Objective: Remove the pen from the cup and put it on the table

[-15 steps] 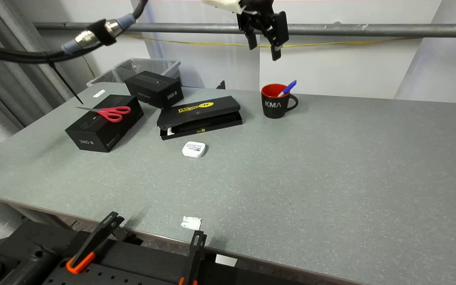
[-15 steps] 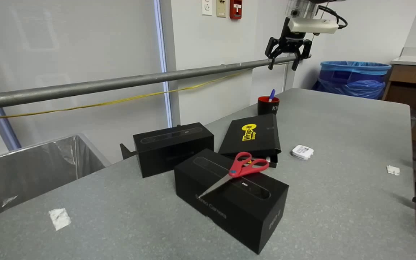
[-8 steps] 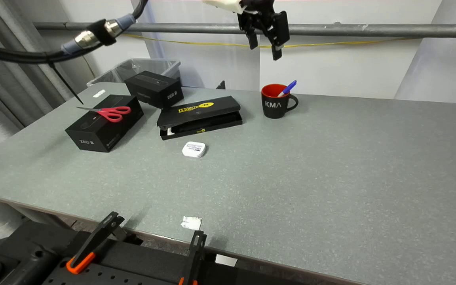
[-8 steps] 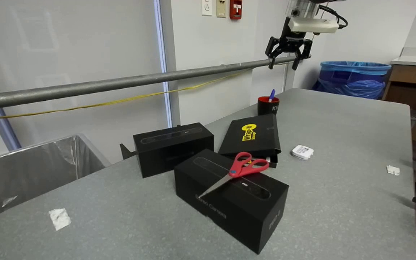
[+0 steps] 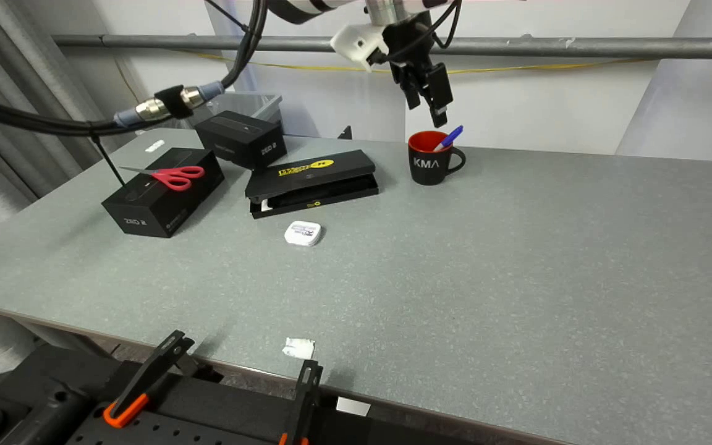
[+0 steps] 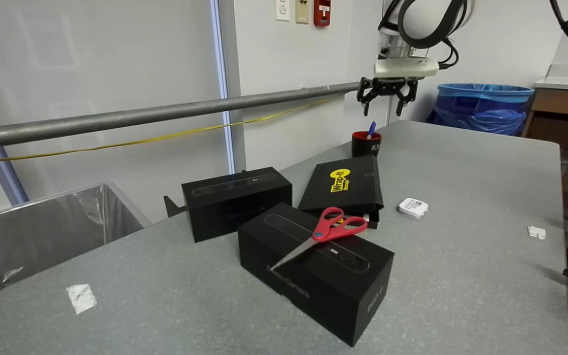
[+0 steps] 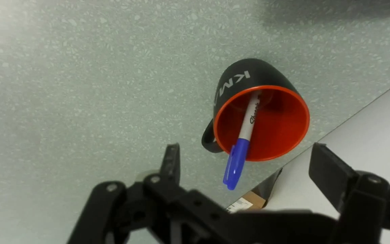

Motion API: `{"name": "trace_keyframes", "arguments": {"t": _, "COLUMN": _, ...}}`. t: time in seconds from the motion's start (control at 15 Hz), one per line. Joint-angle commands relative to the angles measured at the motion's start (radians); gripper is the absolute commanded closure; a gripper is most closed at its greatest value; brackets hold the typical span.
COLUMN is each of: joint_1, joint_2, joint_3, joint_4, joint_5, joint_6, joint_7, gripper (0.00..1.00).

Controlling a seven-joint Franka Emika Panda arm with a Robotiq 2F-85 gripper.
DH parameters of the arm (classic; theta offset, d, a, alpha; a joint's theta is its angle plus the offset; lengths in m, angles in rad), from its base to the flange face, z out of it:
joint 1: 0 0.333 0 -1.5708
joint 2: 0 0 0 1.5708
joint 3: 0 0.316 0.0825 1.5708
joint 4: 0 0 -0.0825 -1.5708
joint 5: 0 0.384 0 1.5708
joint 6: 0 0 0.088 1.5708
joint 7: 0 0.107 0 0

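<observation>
One pen (image 7: 244,137) in a cup (image 5: 427,173), two parted fingers (image 7: 172,162) above

We find the gripper (image 6: 382,110) over the cup in both exterior views, pointing downward and released: its fingers stand wide apart, and in an exterior view a gap shows between the fingertips (image 6: 366,109) and the cup. The cup stands upright on the grey speckled table (image 5: 517,278), black outside and red within, with pale letters on its side. We see the pen leaning inside it, whitish barrel (image 7: 250,115) down and blue cap (image 5: 453,135) jutting out on the same side as the handle (image 7: 210,145). In the wrist view the cap appears between the fingers, apart from both.

Beside the cup we note a yellow-lettered box (image 5: 313,180), its lid askew over its tray. Farther along, one black box (image 6: 308,276) bears red-handled scissors (image 6: 319,234); a second black box (image 6: 239,209) stands near, and we cannot tell whether the two touch. In an exterior view a flat white case (image 5: 302,233) lies in front of the yellow-lettered box, and a white scrap (image 5: 299,348) lies near the table's edge. Behind the table we observe a grey rail (image 5: 578,47) along the wall (image 5: 517,105), with a yellow cord (image 6: 185,133) running below it, and, in an exterior view, a blue-lined bin (image 6: 483,106) beyond.
</observation>
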Motion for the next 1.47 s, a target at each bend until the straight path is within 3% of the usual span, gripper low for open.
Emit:
{"name": "trace_keyframes", "arguments": {"t": 0.0, "joint_1": 0.065, "joint_2": 0.129, "joint_3": -0.091, "joint_4": 0.115, "joint_5": -0.054, "joint_6": 0.016, "joint_7": 0.166, "gripper": 0.00}}
{"name": "trace_keyframes", "arguments": {"t": 0.6, "joint_1": 0.083, "joint_2": 0.315, "joint_3": -0.175, "joint_4": 0.303, "joint_5": -0.034, "joint_6": -0.049, "joint_7": 0.322, "gripper": 0.00}}
{"name": "trace_keyframes", "arguments": {"t": 0.67, "joint_1": 0.078, "joint_2": 0.328, "joint_3": -0.172, "joint_4": 0.318, "joint_5": -0.029, "joint_6": -0.057, "joint_7": 0.327, "gripper": 0.25}}
{"name": "trace_keyframes", "arguments": {"t": 0.8, "joint_1": 0.073, "joint_2": 0.350, "joint_3": -0.167, "joint_4": 0.346, "joint_5": -0.026, "joint_6": -0.072, "joint_7": 0.335, "gripper": 0.34}}
{"name": "trace_keyframes", "arguments": {"t": 1.27, "joint_1": 0.071, "joint_2": 0.396, "joint_3": -0.165, "joint_4": 0.412, "joint_5": -0.035, "joint_6": -0.117, "joint_7": 0.363, "gripper": 0.89}}
{"name": "trace_keyframes", "arguments": {"t": 1.4, "joint_1": 0.067, "joint_2": 0.397, "joint_3": -0.158, "joint_4": 0.422, "joint_5": -0.032, "joint_6": -0.131, "joint_7": 0.358, "gripper": 1.00}}
